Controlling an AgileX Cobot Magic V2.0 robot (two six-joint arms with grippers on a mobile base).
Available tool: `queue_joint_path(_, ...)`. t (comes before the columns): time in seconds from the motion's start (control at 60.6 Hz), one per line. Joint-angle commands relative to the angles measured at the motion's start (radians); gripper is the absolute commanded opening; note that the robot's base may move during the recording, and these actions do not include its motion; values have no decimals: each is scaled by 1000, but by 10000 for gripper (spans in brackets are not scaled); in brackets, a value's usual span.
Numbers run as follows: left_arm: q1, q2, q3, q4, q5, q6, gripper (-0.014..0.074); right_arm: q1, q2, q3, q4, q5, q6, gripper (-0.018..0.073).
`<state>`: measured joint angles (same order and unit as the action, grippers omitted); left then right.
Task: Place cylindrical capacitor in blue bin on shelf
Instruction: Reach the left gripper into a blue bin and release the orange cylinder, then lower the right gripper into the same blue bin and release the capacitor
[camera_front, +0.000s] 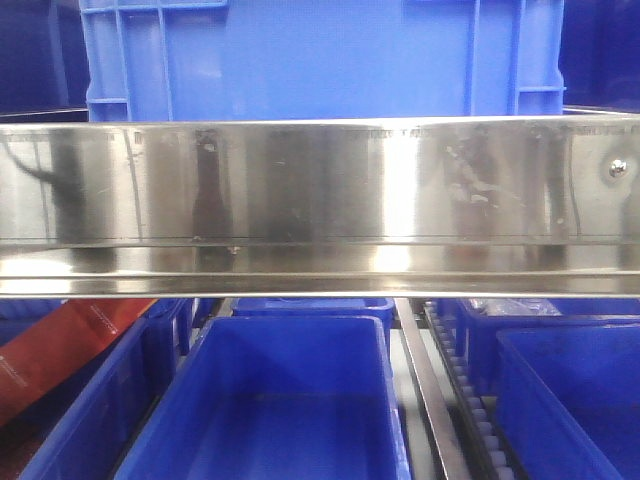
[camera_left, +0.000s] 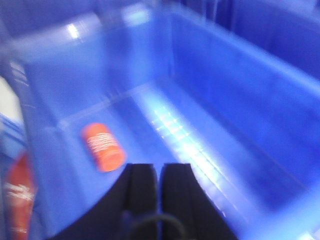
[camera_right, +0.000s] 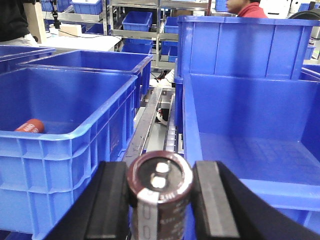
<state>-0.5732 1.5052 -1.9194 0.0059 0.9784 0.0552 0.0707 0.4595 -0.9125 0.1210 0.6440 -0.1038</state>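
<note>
as seen from the right wrist, the right pincer (camera_right: 159, 202) is clamped on the cylindrical capacitor (camera_right: 159, 185), with one black finger (camera_right: 112, 200) pressed to each side of its dark brown sleeve. the capacitor stands upright between the fingers, its silver top with two terminals facing the camera and sitting just proud of the fingertips. beyond it, the left-hand blue bin (camera_right: 65, 100) and the right-hand blue bin (camera_right: 250, 130) flank a roller track (camera_right: 150, 120). the capacitor is outside both bins, in line with the gap between them. an orange-red cylinder (camera_right: 30, 126) lies on its side in the left-hand bin.

the left wrist view is blurred. the left pincer (camera_left: 159, 182) has its fingers drawn together, a thin slit between them and nothing held. it hangs over the floor of a blurred blue bin (camera_left: 240, 100), where an orange cylinder (camera_left: 102, 146) lies on its side, up and left of the fingertips.

in the front view, the shelf (camera_front: 320, 190) shows its scuffed steel rail with a bolt head (camera_front: 619, 168) at the right. a blue crate (camera_front: 320, 60) stands above the rail and a lower blue bin (camera_front: 290, 400) below it.
</note>
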Motion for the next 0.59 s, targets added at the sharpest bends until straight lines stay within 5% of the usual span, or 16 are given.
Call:
queue_joint_path(0.0,-2,-82,29,9,26,-5,-111,1,-4,-4,-1,-24,-3,-132)
queue_joint_path(0.314,-2,-433,333,175,24,-140,-111,1,-4,-4,-1,-24,-3,-132)
queue_joint_path(0.578,-2,-759,641,183,3,-190,-111,1,46,-6,9,-42,-3,-132)
